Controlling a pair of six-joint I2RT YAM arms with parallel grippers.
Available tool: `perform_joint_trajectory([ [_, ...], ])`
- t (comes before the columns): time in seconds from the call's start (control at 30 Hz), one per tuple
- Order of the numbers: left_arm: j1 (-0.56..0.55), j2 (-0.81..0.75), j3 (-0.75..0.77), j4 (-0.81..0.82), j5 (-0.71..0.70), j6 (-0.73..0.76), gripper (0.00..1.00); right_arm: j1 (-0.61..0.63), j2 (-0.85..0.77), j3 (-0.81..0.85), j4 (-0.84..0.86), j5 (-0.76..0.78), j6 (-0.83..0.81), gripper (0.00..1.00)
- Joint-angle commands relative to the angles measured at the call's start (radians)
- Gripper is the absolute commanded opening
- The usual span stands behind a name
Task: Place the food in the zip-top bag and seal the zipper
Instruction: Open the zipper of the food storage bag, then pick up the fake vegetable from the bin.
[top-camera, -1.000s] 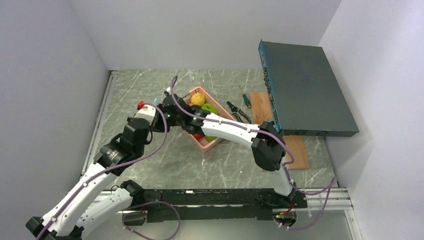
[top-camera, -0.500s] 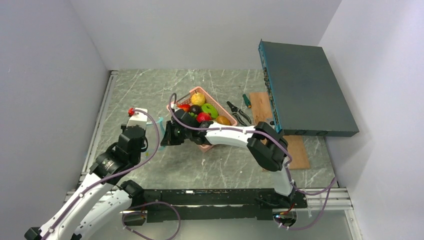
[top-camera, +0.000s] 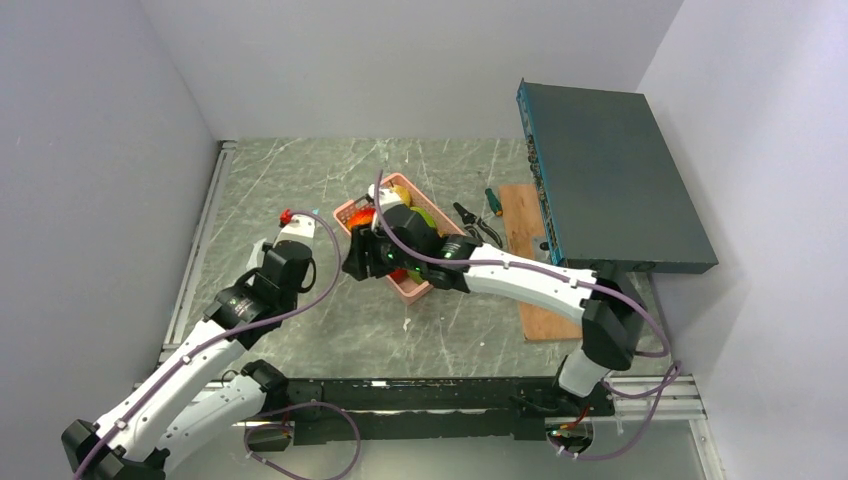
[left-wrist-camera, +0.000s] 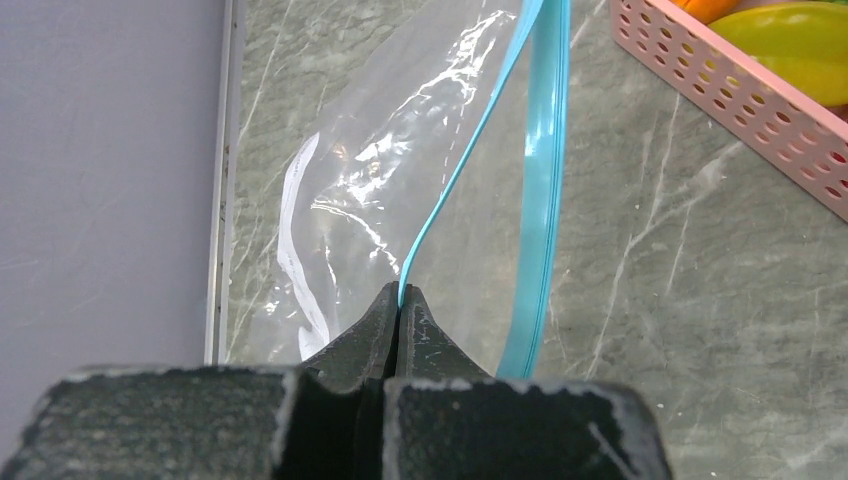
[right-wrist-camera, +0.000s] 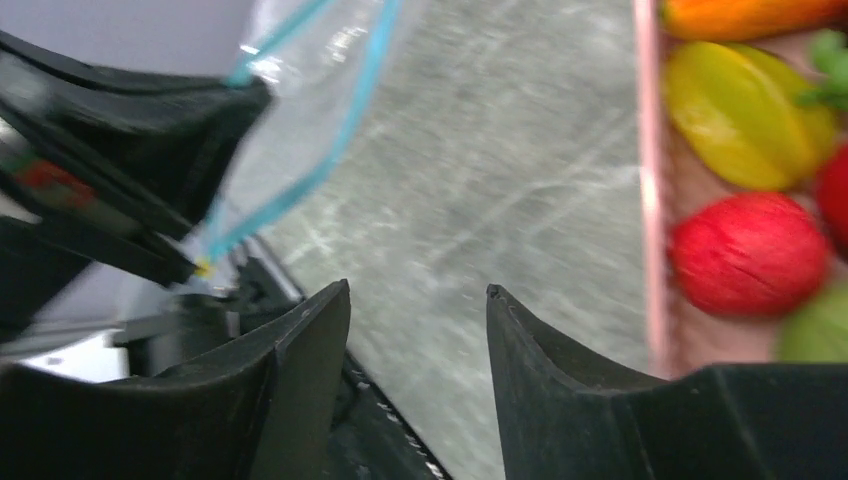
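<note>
Top view: left arm (top-camera: 245, 300) reaches to the middle-left of the bench (top-camera: 300, 165). The right arm (top-camera: 520, 275) stretches across, so the right claw (top-camera: 358, 258) hangs between the left arm's tip and the pink basket (top-camera: 412, 288). The food (top-camera: 424, 214) sits in that basket, partly hidden under the right wrist; the bag is too faint to make out from here. Left wrist view: left claw (left-wrist-camera: 400, 312) is clamped tight on one thin lip of the zipper (left-wrist-camera: 545, 200), pulling it off the other lip so the mouth of the zip-top bag (left-wrist-camera: 370, 180) gapes; the clear film trails away toward the bench. I read that as the hold-open job: one arm keeps the mouth up, the other feeds. Right wrist view: right claw is roughly half wide with nothing between the jaws, over bare bench between bag mouth and basket rim. Red, yellow and orange pieces are in the basket just beside it. No piece shows inside the bag, so loading looks barely begun. Next move likely a pick from the basket. Risk: a one-point hold on floppy film means a narrow mouth that may sag.
</note>
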Motion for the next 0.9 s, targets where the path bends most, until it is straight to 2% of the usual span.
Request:
perform_joint_trajectory([
  [0.0, -0.003, -0.007, 0.042, 0.013, 0.014, -0.028, 0.00, -0.030, -0.088, -0.081, -0.107, 0.197, -0.143, 0.59],
  [0.23, -0.003, -0.025, 0.035, 0.028, 0.015, -0.012, 0.00, -0.049, -0.121, -0.136, -0.247, 0.529, -0.318, 0.84],
  [0.37, -0.003, -0.026, 0.039, 0.024, 0.017, -0.014, 0.00, -0.049, -0.118, -0.153, -0.248, 0.608, -0.394, 0.94],
  [0.57, -0.002, -0.025, 0.039, 0.023, 0.019, -0.013, 0.00, -0.052, -0.052, -0.137, -0.238, 0.643, -0.322, 0.98],
  [0.7, -0.002, -0.026, 0.035, 0.028, 0.020, -0.009, 0.00, -0.053, 0.037, -0.069, -0.327, 0.731, -0.221, 1.00],
  [0.87, -0.003, -0.025, 0.033, 0.033, 0.022, -0.006, 0.00, -0.053, 0.097, -0.086, -0.310, 0.702, -0.182, 0.99],
])
